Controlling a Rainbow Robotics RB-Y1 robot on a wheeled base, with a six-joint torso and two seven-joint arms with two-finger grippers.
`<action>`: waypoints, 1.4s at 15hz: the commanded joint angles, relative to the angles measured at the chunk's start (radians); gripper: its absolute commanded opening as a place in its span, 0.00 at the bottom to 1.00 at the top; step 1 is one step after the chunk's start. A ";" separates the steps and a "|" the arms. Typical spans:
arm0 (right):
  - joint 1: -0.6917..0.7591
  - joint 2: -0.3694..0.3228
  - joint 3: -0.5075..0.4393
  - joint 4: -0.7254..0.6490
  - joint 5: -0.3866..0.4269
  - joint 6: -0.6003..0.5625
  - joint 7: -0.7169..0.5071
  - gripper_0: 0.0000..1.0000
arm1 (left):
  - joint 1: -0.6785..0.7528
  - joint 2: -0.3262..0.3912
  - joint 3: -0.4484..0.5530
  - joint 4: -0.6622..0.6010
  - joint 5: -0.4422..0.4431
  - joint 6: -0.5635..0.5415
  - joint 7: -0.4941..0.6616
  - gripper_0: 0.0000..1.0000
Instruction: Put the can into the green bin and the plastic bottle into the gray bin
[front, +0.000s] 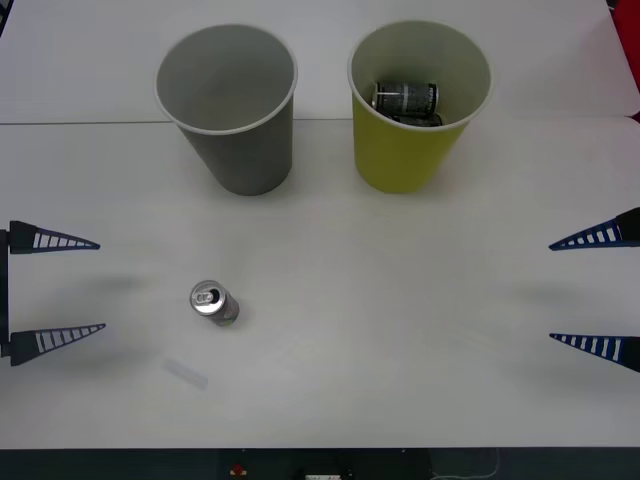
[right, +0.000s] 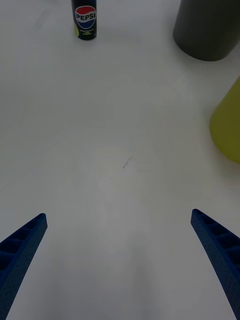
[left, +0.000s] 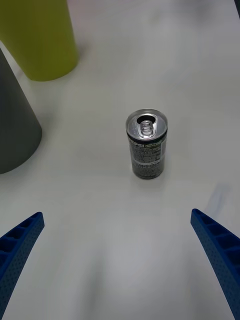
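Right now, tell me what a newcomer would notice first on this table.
Two big cup-shaped bins stand side by side at the far side of the table: the gray bin on the left, the green bin on the right with cans already lying inside. Nearer, left of centre, the can stands upright and alone, pull-tab top showing. The left gripper and right gripper wait open at the table's two sides.
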 joint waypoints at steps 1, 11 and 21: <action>0.000 0.000 0.000 0.000 0.000 0.000 0.000 1.00 | -0.032 -0.028 -0.064 0.074 0.044 -0.011 -0.062 1.00; 0.000 0.000 0.000 0.000 0.000 0.000 0.000 1.00 | -0.056 -0.168 -0.160 0.150 0.071 0.040 -0.079 1.00; 0.000 0.000 0.000 0.000 0.000 0.000 0.000 1.00 | -0.095 -0.305 -0.219 0.150 0.033 0.138 -0.073 1.00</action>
